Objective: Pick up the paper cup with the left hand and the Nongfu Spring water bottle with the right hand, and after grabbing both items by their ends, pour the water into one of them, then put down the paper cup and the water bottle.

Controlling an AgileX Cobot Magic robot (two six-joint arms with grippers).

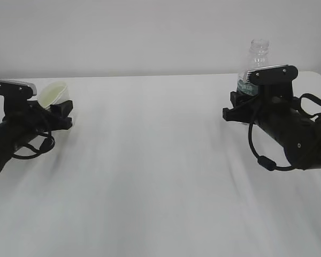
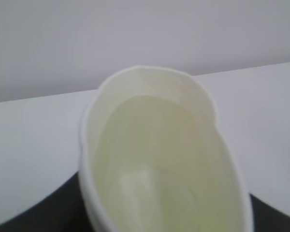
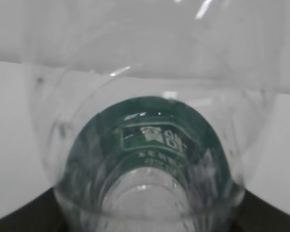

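The paper cup (image 1: 55, 94) sits at about nine o'clock on the white desk (image 1: 160, 171), pinched in the left tool (image 1: 62, 113); its axis leans, the open mouth tipped toward eleven o'clock. Its thin off-white wall is squeezed to an oval, with a rolled rim and pale yellowish inside. At three o'clock the Nongfu Spring water bottle (image 1: 258, 53) stands upright, its uncapped neck pointing to twelve, clear ribbed plastic with a dark green label, pinched by the right tool (image 1: 241, 104).
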